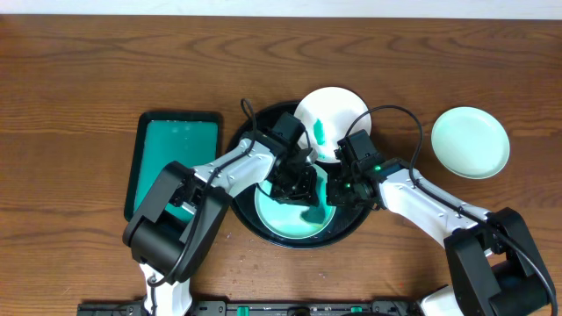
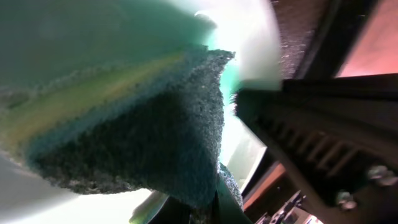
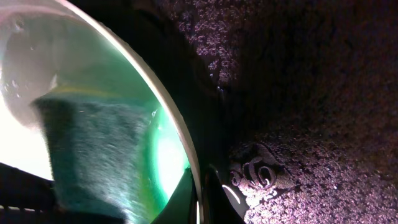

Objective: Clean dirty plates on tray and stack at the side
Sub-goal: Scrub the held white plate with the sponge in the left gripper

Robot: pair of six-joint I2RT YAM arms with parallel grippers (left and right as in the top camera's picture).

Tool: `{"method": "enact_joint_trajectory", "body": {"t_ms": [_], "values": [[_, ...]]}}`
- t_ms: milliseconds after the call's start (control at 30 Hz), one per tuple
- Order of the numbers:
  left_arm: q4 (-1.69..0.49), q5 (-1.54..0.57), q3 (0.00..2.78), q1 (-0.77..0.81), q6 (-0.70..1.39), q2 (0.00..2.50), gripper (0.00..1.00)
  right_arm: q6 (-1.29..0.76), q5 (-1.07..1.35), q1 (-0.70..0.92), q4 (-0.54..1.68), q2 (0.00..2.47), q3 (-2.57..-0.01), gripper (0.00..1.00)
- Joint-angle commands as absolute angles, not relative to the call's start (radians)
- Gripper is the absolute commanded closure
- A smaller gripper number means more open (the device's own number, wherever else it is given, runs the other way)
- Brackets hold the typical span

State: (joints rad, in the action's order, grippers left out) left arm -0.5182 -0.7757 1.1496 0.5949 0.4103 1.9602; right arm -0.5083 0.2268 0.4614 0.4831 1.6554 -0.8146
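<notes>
The black round tray stands at the table's middle. One teal-white plate lies in its front part. My left gripper is shut on a dark green sponge and presses it on this plate. The sponge fills the left wrist view, against the plate. My right gripper is shut on this plate's right rim, which shows in the right wrist view between the fingers. A second plate with a green smear rests on the tray's back rim. A third plate lies on the table at the right, with no smear showing.
A green rectangular black-rimmed tray lies left of the round tray. Both arms cross over the round tray's front half. The rough black tray floor fills the right of the right wrist view.
</notes>
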Motion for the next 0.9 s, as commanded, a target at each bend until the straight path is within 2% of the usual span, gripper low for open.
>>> {"method": "enact_joint_trajectory", "body": {"t_ms": [0,200,600,867], "values": [[-0.442,-0.871,1.145,0.612,0.371,1.982,0.93,-0.509,0.193,0.470,0.517,1.691,-0.783,0.99],[-0.425,-0.784,1.145,0.579,0.421,1.982,0.93,-0.509,0.193,0.470,0.528,1.691,-0.783,0.99],[-0.675,-0.449,1.145,0.440,0.512,1.978,0.93,-0.509,0.193,0.470,0.535,1.691,-0.783,0.99],[-0.758,-0.293,1.145,0.416,0.529,1.920,0.93,-0.509,0.192,0.470,0.535,1.691,-0.783,0.99]]}}
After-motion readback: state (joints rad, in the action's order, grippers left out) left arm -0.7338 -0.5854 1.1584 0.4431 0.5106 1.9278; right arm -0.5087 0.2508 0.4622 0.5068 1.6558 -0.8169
